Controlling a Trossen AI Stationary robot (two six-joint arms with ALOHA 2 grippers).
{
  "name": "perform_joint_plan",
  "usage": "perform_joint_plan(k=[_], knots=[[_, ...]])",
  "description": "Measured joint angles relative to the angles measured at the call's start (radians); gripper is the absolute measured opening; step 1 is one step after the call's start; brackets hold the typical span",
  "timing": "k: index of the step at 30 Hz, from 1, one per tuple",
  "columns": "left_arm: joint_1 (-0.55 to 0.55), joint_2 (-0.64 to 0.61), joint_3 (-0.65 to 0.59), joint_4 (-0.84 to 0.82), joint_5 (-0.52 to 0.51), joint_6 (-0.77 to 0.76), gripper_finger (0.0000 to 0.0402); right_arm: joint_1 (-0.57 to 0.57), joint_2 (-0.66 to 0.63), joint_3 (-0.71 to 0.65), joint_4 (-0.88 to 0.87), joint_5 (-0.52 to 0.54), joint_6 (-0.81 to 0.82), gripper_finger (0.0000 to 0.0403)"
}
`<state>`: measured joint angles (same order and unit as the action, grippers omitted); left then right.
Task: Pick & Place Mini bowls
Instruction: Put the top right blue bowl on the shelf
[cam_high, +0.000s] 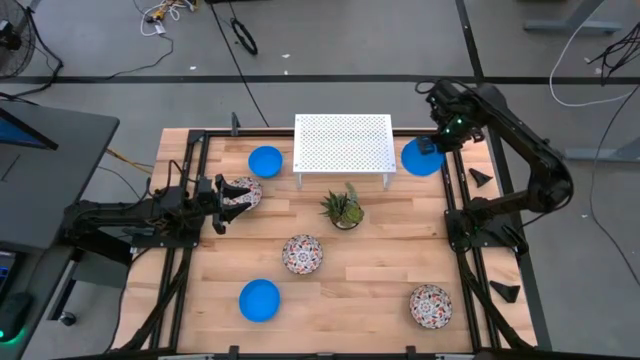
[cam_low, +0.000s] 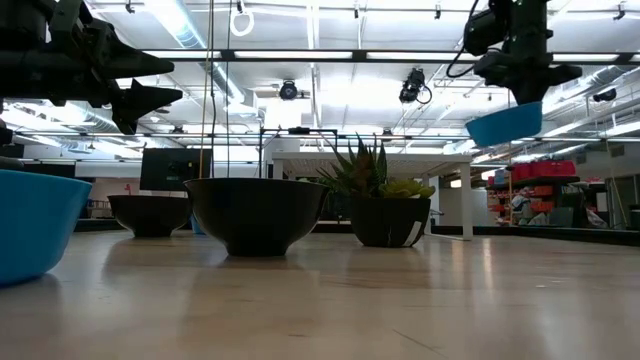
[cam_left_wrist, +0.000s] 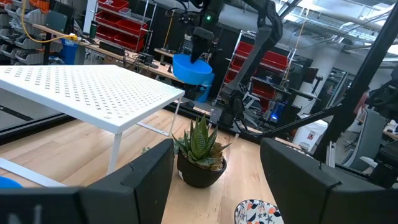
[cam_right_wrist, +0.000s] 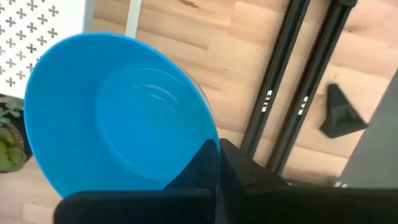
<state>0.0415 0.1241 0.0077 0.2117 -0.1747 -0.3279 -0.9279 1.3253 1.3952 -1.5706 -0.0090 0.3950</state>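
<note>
Right claw (cam_high: 432, 147): clamped shut on the rim of a plain bright blue round mini bowl (cam_high: 421, 158), carried clear above the counter, seen hanging in the low view (cam_low: 505, 122).
Held bowl position: at the far right corner of the pale wooden counter (cam_high: 380, 260), just beside the right end of the white perforated metal rack (cam_high: 343, 145).
Key relation: the rack lies toward the counter's middle from the held bowl; the bowl hangs tilted from its gripped rim. If the rack top is the target, I judge a short sideways carry would do.
Left claw (cam_high: 222, 197): fingers spread wide, holding nothing, at the left edge near a white bowl with red-and-dark floral pattern (cam_high: 241, 192).
Other bowls: blue bowl (cam_high: 265, 160) by the rack's left end; blue bowl (cam_high: 259, 300) near front; patterned bowl (cam_high: 302, 254) centre; patterned bowl (cam_high: 430, 306) front right.
Nearer arm: the left for the left-side bowls.
Obstacle: small potted green plant (cam_high: 343, 208) in front of the rack.
Writing: none legible.
</note>
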Motion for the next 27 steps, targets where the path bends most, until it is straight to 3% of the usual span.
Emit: perform_joint_plan(k=[8,27], knots=[[0.000,0.000,0.000,0.000,0.000,0.000,0.0245,0.000,0.073,0.144,0.000,-0.034,0.051,0.0006],[0.000,0.000,0.000,0.000,0.000,0.000,0.0245,0.069,0.377,0.504,0.000,-0.074,0.091,0.0006]])
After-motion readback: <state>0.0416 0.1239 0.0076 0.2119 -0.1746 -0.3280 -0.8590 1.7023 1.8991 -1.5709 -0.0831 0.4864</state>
